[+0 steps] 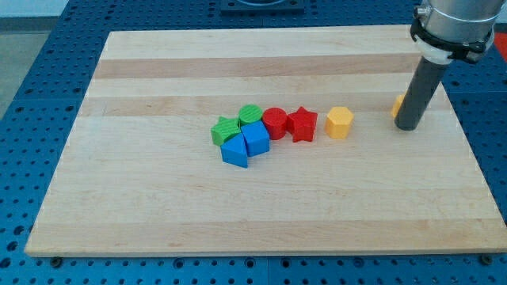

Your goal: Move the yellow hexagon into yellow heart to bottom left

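Note:
The yellow hexagon [339,123] stands on the wooden board [261,198], right of the middle. A second yellow block [398,105], probably the yellow heart, shows only as a small edge behind the rod at the view's right. My tip [408,127] rests on the board right in front of that block and to the right of the hexagon, about a block's width of board between them.
A cluster lies left of the hexagon: red star [302,124], red cylinder [275,123], green cylinder [250,115], green star [226,131], a blue block [256,138] and a blue triangular block [235,151]. A blue pegboard surface [47,95] surrounds the board.

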You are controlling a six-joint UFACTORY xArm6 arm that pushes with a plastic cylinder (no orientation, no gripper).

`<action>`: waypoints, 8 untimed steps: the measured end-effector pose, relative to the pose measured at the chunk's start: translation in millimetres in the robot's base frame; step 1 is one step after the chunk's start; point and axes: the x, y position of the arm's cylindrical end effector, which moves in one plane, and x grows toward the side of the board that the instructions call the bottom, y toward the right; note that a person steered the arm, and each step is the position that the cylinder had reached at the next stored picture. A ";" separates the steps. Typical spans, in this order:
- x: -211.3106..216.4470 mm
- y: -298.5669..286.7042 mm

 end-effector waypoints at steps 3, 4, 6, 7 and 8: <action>39.5 -94.8; 39.5 -124.2; 32.6 -128.1; 20.2 -130.0; 8.6 -130.0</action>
